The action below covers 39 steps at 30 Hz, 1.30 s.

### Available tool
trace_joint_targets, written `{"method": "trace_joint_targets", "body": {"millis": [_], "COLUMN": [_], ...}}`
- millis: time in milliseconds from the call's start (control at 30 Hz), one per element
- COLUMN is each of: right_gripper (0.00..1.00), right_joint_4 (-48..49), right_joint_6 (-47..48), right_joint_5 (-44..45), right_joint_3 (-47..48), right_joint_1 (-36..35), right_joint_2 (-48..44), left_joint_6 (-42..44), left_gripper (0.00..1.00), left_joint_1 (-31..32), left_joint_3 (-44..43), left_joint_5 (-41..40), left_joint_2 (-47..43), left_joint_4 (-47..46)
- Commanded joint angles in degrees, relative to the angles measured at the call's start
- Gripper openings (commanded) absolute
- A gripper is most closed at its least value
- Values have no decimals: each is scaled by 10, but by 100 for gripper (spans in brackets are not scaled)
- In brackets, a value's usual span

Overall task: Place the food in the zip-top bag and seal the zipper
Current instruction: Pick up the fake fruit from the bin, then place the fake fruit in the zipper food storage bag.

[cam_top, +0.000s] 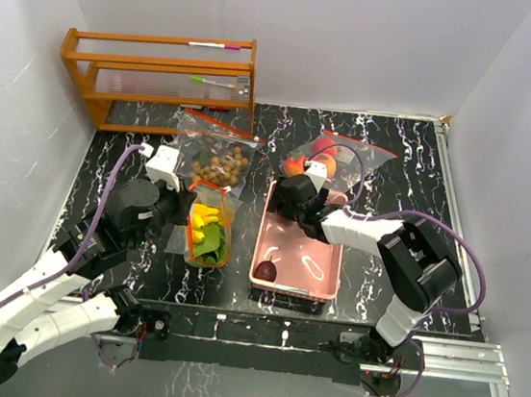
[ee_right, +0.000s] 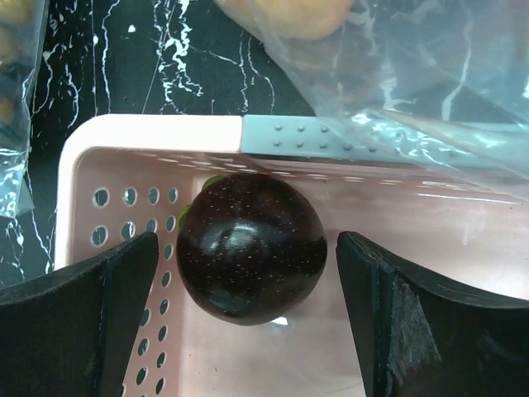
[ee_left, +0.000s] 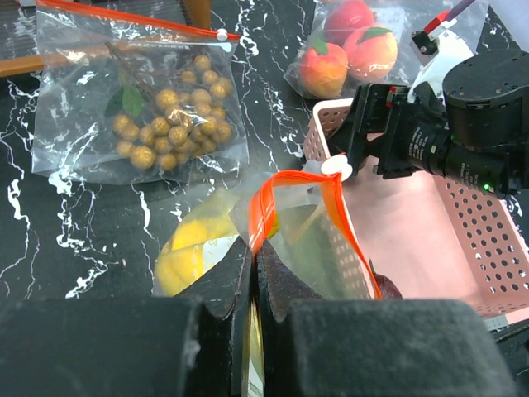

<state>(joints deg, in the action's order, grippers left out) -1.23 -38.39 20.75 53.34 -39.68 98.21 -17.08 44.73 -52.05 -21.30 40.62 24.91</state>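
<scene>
Right wrist: spread right claw point(ee_right: 246, 245) flanks dark purple fruit point(ee_right: 248, 260) near basket point(ee_right: 149, 132) corner.

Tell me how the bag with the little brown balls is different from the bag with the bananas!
The longan bag lies flat on the table; the banana bag is pinched at its orange rim by the left gripper. The longan bag's zipper runs straight; the banana bag's mouth gapes in a loop. The longan bag holds tan balls; the banana bag, yellow bananas. Both are clear plastic zip bags.

Overhead, two wrist close-ups, shared basket point(cam_top: 300, 251)
</scene>
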Motion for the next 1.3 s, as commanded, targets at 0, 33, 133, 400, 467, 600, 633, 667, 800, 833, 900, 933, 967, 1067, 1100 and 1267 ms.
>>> {"method": "trace_joint_targets", "body": {"millis": [0, 33, 133, 400, 467, 600, 633, 667, 800, 833, 900, 933, 967, 1067, 1100, 1267], "right_gripper": [91, 90, 84, 45, 43, 38, 38, 38, 38, 38, 38, 37, 37, 37, 37, 38], "right_joint_4": [93, 88, 68, 105, 93, 45, 30, 19, 19, 24, 31, 29, 19, -16, -19, 20], "right_joint_6": [-37, -39, -48, -41, -33, -3, 3, 14, 83, 99, 122, 131, 139, 167, 175, 157], "right_joint_5": [38, 37, 46, 44, 42, 15, 9, 0, -98, -135, -201, -224, -243, -261, -261, -237], "right_joint_3": [-23, -19, -11, -67, -69, -68, -68, -70, -77, -75, -65, -56, -42, 9, 19, 32], "right_joint_1": [0, 1, 1, 1, 1, 0, -2, -3, -13, -17, -32, -48, -58, -132, -157, -238], "right_joint_2": [-8, 1, 14, -32, -57, -126, -147, -170, -277, -298, -334, -343, -346, -328, -319, -295], "left_joint_6": [3, 3, 1, 0, 0, -4, -6, -7, -9, -8, -7, -7, -7, -9, -11, -19], "left_gripper": [0, 0, 0, 0, 0, 0, 0, 0, 0, 0, 0, 0, 0, 0, 0, 0], "left_joint_1": [-2, -2, -2, -2, -2, -2, -2, -2, -2, -2, -2, -2, -2, -2, -2, -2], "left_joint_3": [7, 7, 6, 3, 1, -3, -3, -3, -3, -4, -3, -4, -5, -2, 0, 6], "left_joint_5": [-1, -1, -1, -2, -4, -2, -3, -2, 0, 0, 1, 3, 5, 10, 13, 25], "left_joint_2": [-12, -12, -12, -14, -12, -8, -7, -5, 2, 3, 9, 13, 17, 27, 30, 40], "left_joint_4": [-15, -15, -14, -12, -12, -14, -15, -15, -21, -23, -27, -29, -32, -41, -45, -59]}}
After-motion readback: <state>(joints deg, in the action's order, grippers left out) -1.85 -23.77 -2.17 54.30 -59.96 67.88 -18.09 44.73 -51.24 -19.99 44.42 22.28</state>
